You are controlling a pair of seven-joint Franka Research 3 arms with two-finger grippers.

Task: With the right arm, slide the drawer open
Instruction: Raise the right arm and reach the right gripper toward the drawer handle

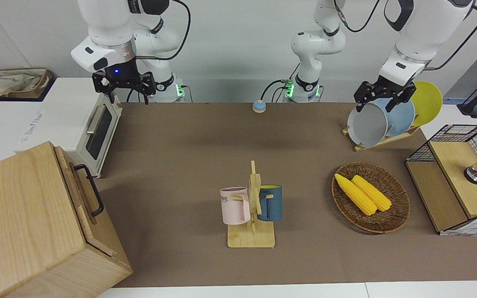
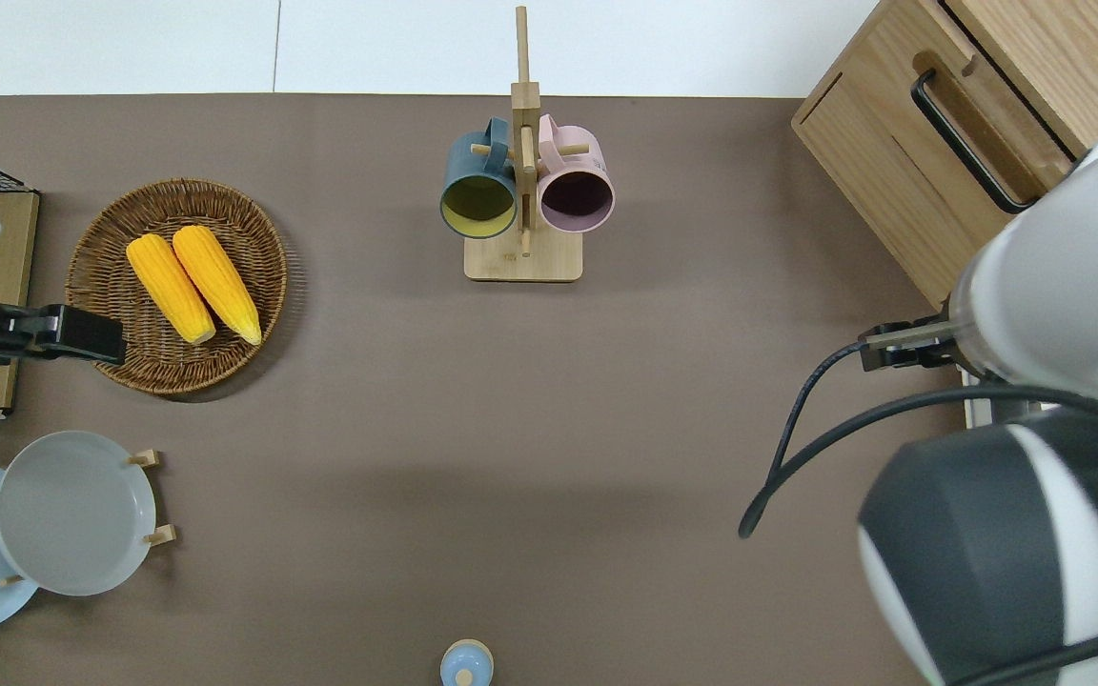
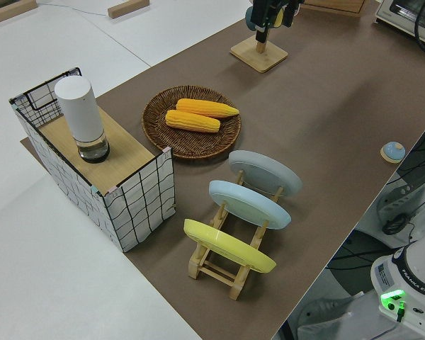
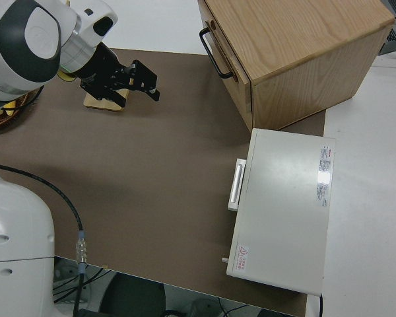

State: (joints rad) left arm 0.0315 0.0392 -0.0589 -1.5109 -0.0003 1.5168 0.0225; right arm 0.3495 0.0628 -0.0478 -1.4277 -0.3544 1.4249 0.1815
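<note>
The drawer (image 1: 82,194) is the wide top front of the light-wood cabinet (image 1: 23,219) at the right arm's end of the table. It is shut, and its black bar handle (image 1: 90,189) is free. The drawer also shows in the overhead view (image 2: 940,171) and its handle shows in the right side view (image 4: 214,54). My right gripper (image 1: 126,94), with its blue wrist light, is open and empty in the air. It hangs over the brown mat beside the white toaster oven (image 1: 77,124), apart from the drawer, as the right side view (image 4: 144,78) shows. The arm partly hides it in the overhead view. The left arm (image 1: 381,99) is parked, its gripper open.
The toaster oven (image 4: 284,205) stands beside the cabinet, nearer to the robots. A mug rack (image 1: 251,211) with two mugs is mid-table. A basket of corn (image 1: 371,198), a plate rack (image 1: 387,120) and a wire-mesh rack (image 1: 458,178) stand toward the left arm's end.
</note>
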